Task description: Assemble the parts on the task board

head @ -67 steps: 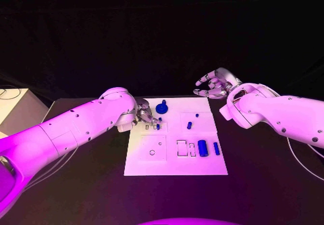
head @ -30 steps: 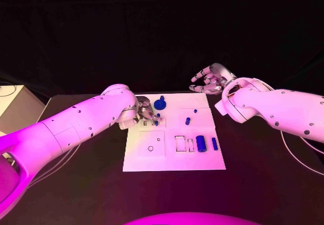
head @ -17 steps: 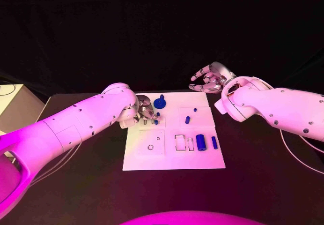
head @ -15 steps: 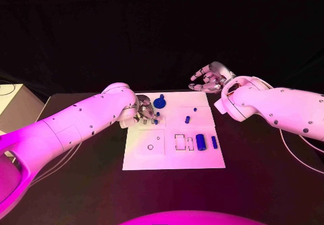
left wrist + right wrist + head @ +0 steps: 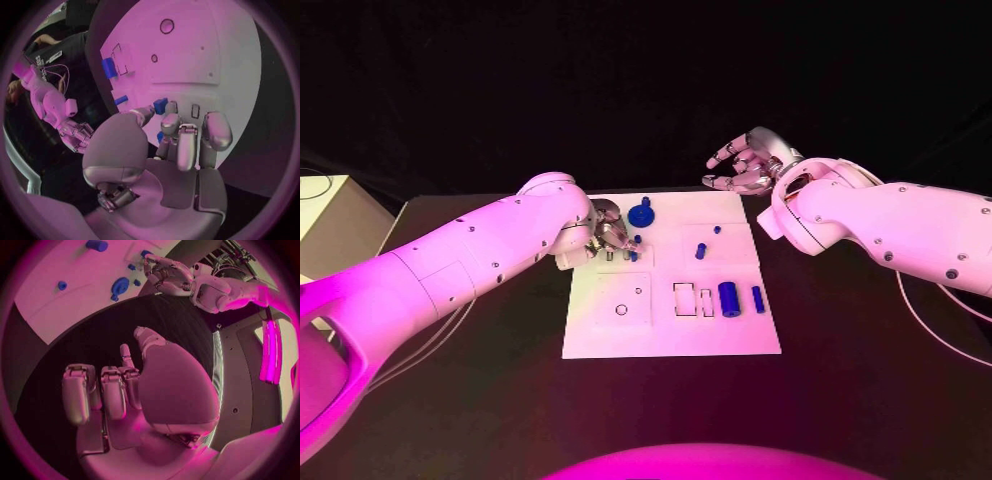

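One white task board (image 5: 672,330), about six blue parts (image 5: 728,299), left hand (image 5: 609,238) part open at one small blue piece (image 5: 160,105), right hand (image 5: 746,167) empty, fingers apart

1. You get magenta light over everything; the task board (image 5: 671,330) glows brightest.
2. Your background stays black, the bench (image 5: 877,360) dim.
3. Your wrist views bend straight edges and darken toward their rims.
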### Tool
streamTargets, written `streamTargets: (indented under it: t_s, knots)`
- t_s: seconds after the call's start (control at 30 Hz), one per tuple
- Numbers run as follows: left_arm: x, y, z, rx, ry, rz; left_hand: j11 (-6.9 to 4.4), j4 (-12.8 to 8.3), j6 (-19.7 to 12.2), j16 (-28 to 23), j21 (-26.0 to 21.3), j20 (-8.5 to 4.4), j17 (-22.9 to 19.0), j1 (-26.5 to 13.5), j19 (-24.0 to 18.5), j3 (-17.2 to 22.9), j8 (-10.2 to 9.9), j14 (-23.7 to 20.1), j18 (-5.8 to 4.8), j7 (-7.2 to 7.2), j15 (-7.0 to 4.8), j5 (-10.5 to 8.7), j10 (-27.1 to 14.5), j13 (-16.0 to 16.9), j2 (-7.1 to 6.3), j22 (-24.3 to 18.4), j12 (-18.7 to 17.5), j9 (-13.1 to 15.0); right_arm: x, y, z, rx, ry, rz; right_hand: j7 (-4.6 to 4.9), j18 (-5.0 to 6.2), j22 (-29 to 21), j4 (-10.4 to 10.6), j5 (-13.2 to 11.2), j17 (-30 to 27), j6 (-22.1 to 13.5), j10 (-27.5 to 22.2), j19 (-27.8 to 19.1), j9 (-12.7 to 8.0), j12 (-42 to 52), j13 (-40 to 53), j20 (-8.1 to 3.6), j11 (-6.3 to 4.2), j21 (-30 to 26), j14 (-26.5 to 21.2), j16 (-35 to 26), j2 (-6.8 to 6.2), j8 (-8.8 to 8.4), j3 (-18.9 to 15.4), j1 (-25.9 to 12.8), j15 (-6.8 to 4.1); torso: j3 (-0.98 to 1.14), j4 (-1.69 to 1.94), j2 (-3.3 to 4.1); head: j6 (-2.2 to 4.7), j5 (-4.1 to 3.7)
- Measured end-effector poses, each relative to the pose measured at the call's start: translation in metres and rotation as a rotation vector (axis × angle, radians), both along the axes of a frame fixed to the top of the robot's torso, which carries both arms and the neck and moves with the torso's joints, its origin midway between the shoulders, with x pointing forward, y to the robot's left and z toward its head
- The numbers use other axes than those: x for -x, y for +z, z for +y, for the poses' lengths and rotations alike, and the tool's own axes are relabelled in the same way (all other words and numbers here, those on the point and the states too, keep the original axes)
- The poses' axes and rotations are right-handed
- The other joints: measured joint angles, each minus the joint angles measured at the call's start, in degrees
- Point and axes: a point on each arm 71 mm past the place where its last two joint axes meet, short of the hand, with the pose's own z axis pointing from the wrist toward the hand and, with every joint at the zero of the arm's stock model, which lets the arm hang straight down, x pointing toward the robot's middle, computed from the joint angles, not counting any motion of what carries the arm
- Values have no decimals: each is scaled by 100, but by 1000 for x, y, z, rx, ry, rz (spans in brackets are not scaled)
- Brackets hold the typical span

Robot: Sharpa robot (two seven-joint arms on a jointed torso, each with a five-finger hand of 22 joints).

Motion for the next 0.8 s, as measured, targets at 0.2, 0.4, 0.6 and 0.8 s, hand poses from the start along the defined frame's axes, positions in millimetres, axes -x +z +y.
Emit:
streamTargets:
  t_s: [0.2, 0.4, 0.6, 0.8]
  knots:
    - [0, -1, 1, -1, 0, 6, -21, -19, -11, 0, 0, 0, 0, 50, 0, 136, 46, 21, 0, -11, -21, 0, 22, 13, -51, 6, 19, 55, 0, 0, 0, 0, 0, 1, 0, 0, 3, 0, 0, 0, 0, 0, 0, 0, 0, 0, 0, 0, 0, 0, 0, 0, 0, 0, 0, 0, 0, 2, -7, -25, 3]
    - [0, -1, 1, 2, 0, 10, -62, -63, -64, 0, 21, 0, 0, 432, 0, 781, 83, 0, 0, -59, -41, -11, 23, -4, -142, 18, 20, 221, 0, -1, 0, 1, 1, 2, 0, 0, 5, 0, 10, 0, 0, 0, 0, 1, 0, 0, 0, 0, 0, 0, 0, 0, 0, 0, 0, 0, 0, 5, -12, -37, 3]
    - [0, -1, 1, 8, 2, 14, -63, -261, -124, 0, 21, -22, 0, 651, -22, 1386, 97, 20, 1, -39, -61, -28, 21, -69, -255, 18, -5, 267, 0, -1, 0, 1, 1, 3, 0, 0, 4, 0, 23, 0, 0, 0, 0, 5, 0, 0, 0, 0, 0, 0, 0, 0, 0, 0, 0, 0, 0, 8, -14, -54, 3]
    - [0, -2, 0, 14, 3, 19, -63, -212, -145, 28, 41, -22, 0, 757, -22, 1435, 119, 20, 0, -18, -61, -10, 21, -77, -238, 53, -25, 267, 0, -2, -1, 2, -1, 4, 0, 0, 4, 0, 23, 0, 0, 0, 0, 4, 0, 0, 0, 0, 0, 0, 0, 0, 0, 0, 0, 0, 0, 8, -15, -57, 7]
